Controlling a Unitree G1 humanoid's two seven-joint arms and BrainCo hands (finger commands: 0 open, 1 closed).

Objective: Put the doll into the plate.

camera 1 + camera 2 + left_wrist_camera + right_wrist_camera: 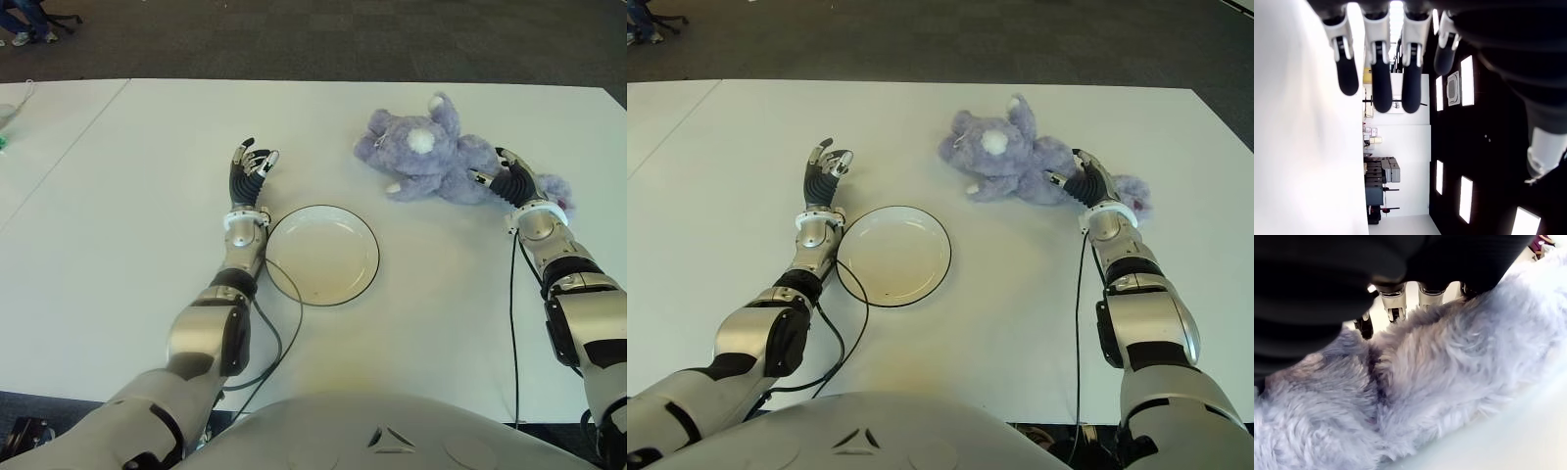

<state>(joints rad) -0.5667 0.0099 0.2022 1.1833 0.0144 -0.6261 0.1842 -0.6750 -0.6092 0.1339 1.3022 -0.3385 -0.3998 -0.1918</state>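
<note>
Right hand reaching onto the doll; the grasp looks not yet made.

The light purple plush doll [431, 157] lies toward the tabletop's [118, 294] far right corner, well apart from the empty plate [321, 255] nearer the front edge. The right hand [509, 179] presses into its fur, fingers extended over it rather than wrapped around. The left hand [251, 171] shows just left of the plate, fingers relaxed, holding nothing. Next, probably: close firmly on the soft body, lift, carry to the plate.

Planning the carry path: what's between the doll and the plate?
Only bare table, as both eye views show. The doll lies beyond and right of the plate; the right robot hand is against the doll.
</note>
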